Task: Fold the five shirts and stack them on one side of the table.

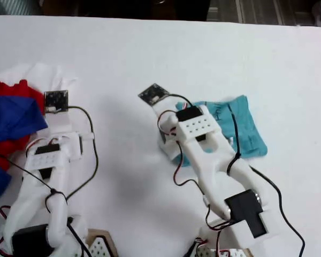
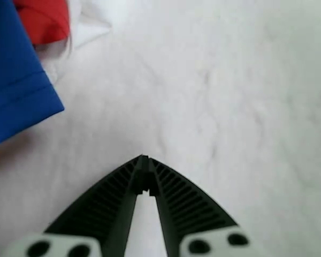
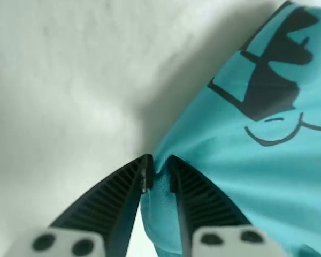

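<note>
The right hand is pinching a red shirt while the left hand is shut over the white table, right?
No: the right hand pinches a teal cloth shirt with a dark print, as the right wrist view shows. The left hand is shut over the white table.

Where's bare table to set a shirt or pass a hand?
Bare: the far strip of table; the lane between the left arm and right arm; the right edge past the teal shirt. Crowded: the left edge, with the shirt pile, and around the right gripper pinching the teal shirt.
</note>
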Controlling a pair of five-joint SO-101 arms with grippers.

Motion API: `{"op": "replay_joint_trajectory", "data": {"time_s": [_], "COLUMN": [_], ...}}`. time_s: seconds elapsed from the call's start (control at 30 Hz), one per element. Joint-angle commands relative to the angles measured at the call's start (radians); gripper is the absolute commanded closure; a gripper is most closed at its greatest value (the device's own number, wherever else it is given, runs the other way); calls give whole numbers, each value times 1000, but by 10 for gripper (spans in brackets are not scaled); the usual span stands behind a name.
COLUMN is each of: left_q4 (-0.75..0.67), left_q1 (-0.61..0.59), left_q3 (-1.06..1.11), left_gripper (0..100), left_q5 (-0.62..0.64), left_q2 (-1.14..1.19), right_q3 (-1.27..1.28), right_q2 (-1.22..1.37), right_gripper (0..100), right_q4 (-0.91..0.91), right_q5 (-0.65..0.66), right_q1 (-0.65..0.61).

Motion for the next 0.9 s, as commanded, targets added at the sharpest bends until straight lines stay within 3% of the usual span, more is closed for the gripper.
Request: {"op": "replay_joint_trajectory", "data": {"time_s": [0.0,0.5,0.67,0.87], "left_q4": [-18,-18,-18,-18], "left_q1": [8,8,8,8], "left_q3": [-15,-15,-15,-15], "left_gripper": [974,974,974,974], "left_q5": [3,3,3,3], "left_q2": [2,2,2,2], "right_q3": [8,2,-100,-138], "right_q2": [-51,-64,-64,-54], "right_gripper": [915,907,819,824], "right_q4": [-30,-21,65,104], "right_q5": [-9,-9,-38,-51], "right_q1": [-8,51,99,105]}}
